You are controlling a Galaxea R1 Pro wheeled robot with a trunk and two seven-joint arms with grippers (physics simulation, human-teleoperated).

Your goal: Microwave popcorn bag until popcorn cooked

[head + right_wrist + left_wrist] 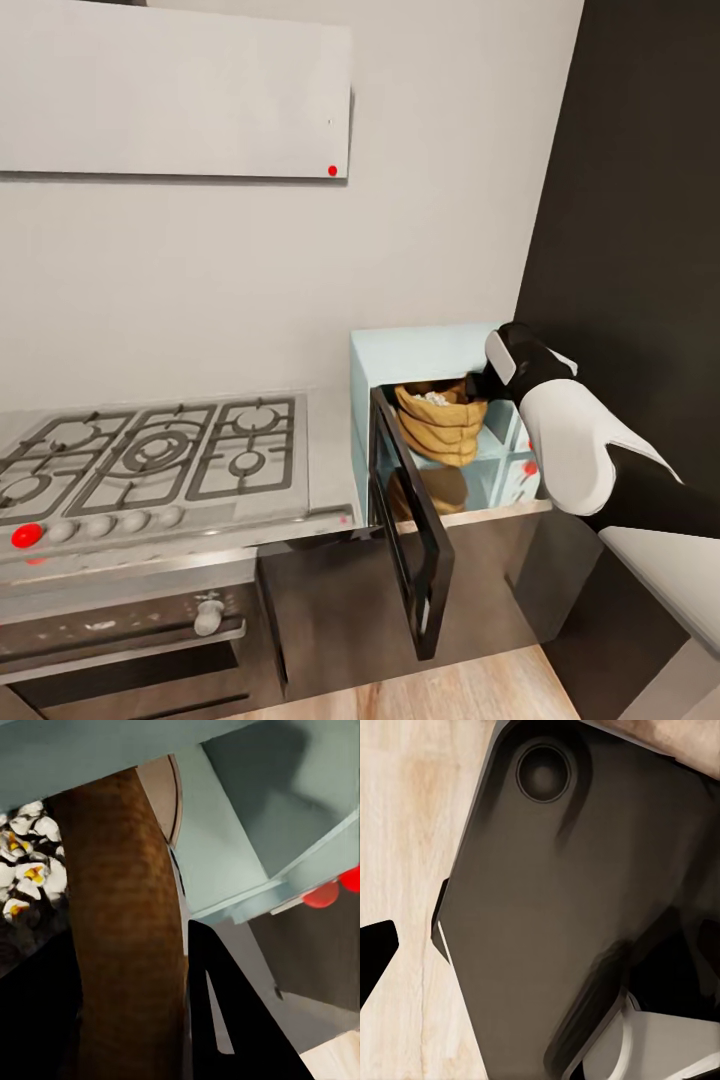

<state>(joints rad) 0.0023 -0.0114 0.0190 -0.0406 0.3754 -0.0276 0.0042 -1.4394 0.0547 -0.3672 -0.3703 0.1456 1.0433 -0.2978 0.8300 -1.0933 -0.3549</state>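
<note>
The pale mint-blue microwave (420, 350) stands on the countertop (328, 450) with its dark glass door (410, 530) swung open towards me. Inside it the golden-tan popcorn bag (440, 425) sits upright, with white popped popcorn (432, 398) in its mouth. My right gripper (480, 385) reaches into the cavity at the bag's rim. In the right wrist view the bag's brown wall (124, 930) runs between the two black fingers (225, 1020), with popcorn (26, 870) beside it. In the left wrist view, my left gripper (540, 960) hangs low over the wood floor with its fingers wide apart.
A steel gas hob (150, 455) lies left of the microwave, with a built-in oven (120, 640) under it. A tall black cabinet (640, 200) rises right beside the microwave. A grey wall unit (170, 90) hangs above the hob. The open door juts out over the floor.
</note>
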